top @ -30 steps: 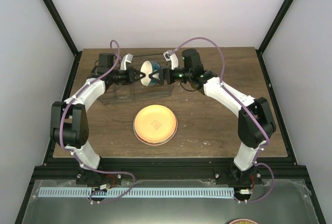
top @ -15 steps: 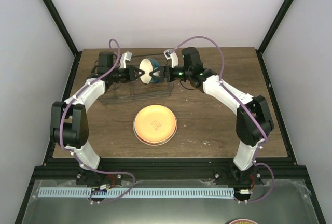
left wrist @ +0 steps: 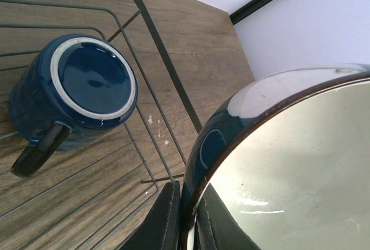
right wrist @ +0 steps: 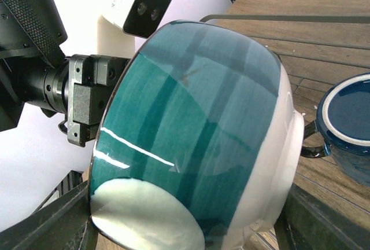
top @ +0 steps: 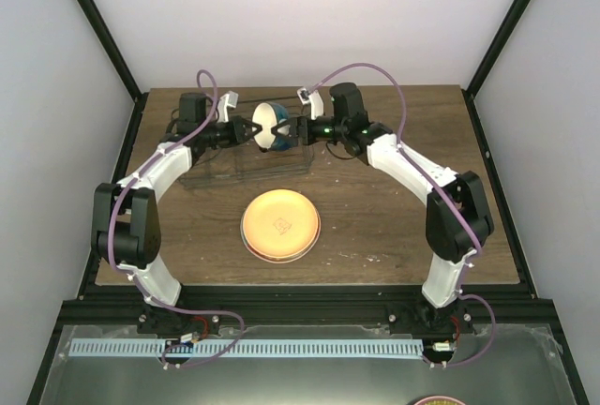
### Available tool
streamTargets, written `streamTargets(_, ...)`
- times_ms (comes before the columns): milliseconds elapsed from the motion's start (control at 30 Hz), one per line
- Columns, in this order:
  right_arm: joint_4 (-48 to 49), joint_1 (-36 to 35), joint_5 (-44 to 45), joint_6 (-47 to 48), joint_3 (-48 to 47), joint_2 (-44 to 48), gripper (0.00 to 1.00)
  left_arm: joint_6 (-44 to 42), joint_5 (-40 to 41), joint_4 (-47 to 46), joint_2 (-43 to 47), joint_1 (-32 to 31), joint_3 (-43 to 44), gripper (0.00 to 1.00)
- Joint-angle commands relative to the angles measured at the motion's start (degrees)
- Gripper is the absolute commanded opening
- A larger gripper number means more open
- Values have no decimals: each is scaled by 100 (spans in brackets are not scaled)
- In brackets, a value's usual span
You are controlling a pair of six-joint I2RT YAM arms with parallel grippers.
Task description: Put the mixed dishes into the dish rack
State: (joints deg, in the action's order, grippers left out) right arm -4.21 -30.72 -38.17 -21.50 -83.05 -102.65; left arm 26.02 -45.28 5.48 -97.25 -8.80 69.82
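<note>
Wooden table (top: 394,227), far half: the left gripper (top: 253,131) had its jaws pinched shut on the rim of the small white-and-teal bowl (top: 270,127), held on edge in the air above the wire dish rack (top: 202,175). The right gripper (top: 292,129) had its jaws spread wide from the bowl's rim to its foot, and a firm grip could not be told. Below, the dark blue mug (left wrist: 75,88) sat inside the rack, base towards both wrist cameras, and the orange-yellow plate (top: 280,225) lay on the table nearer the arm bases.
</note>
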Motion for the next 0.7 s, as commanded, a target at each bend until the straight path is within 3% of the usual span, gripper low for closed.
streamTargets(0, 64, -144, -485, 105, -254, -191, 46, 318, -512, -793, 25, -228, 16, 0)
streamTargets(167, 98, -145, -380, 123, -250, -250, 39, 233, -431, -790, -90, -226, -92, 0)
streamTargets(467, -56, -144, 92, 351, -340, -416, 32, 159, -504, -756, -382, -213, -321, 22)
streamTargets(667, -61, -144, 250, 404, -349, -503, 28, 97, -534, -700, -497, -210, -336, 24)
